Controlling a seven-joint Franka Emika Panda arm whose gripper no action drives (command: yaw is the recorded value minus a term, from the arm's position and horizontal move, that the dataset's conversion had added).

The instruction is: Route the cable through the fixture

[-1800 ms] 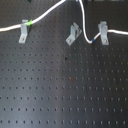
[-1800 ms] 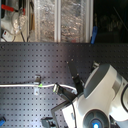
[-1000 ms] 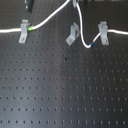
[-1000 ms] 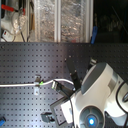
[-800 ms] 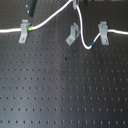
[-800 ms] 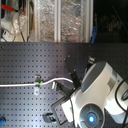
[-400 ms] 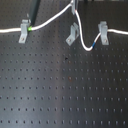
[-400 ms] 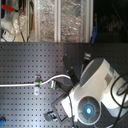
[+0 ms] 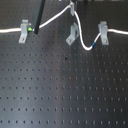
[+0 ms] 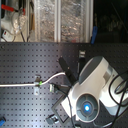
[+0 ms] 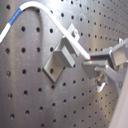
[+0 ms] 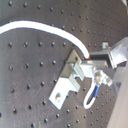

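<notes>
The white cable point(image 9: 52, 19) runs from the first exterior view's left through an upright clip, with its green band point(image 9: 31, 30) just past it. It rises to my gripper point(image 9: 72, 7), which is shut on it at the top edge. From there it drops past the slanted grey fixture point(image 9: 71, 34), dips with its blue band point(image 9: 89, 47), and climbs to the right clip. In the first wrist view the cable point(image 11: 55, 19) arches over the fixture point(image 11: 60, 59) into my gripper point(image 11: 93, 62). In the second wrist view the fixture point(image 12: 70, 79) sits just beside my gripper point(image 12: 94, 62).
Two upright grey clips point(image 9: 23, 31) point(image 9: 103, 33) stand on the black perforated board point(image 9: 65, 90) on either side of the fixture. In the second exterior view the white arm point(image 10: 95, 80) covers the board's right part, and shelves with clutter point(image 10: 45, 20) stand behind.
The arm has shifted with the cable in its grip. The cable's left run with the green band has sunk lower toward the left clip. The slack loop now hangs past the slanted fixture.
</notes>
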